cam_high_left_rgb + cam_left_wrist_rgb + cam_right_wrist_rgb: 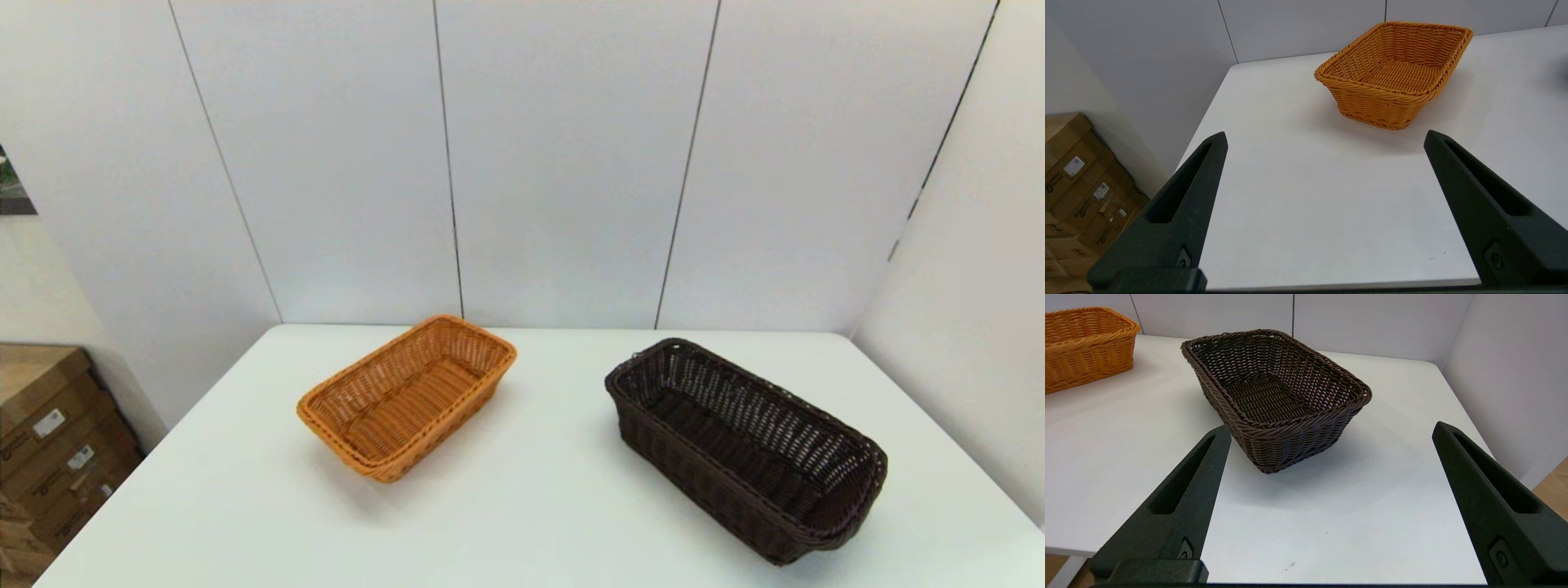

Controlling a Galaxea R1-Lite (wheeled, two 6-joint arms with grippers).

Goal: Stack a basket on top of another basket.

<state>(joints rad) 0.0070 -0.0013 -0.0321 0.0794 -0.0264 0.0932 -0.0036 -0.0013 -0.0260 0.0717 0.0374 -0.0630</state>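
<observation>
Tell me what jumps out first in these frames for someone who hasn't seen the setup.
Two empty wicker baskets sit apart on the white table: the orange-tan basket toward the robot's left, the longer dark brown basket toward its right, nothing stacked yet. Neither arm shows in the head view; the left gripper and right gripper both stand open near the table's front edge, each facing its own side's basket. Cardboard boxes sit on the floor at the left.

Neither arm reaches the head view. Left of the left gripper (1325, 136), the cardboard boxes (1073, 192) run off frame, labels unreadable. Beyond the right gripper (1331, 428), the orange-tan basket (1084, 347) is cut off.
</observation>
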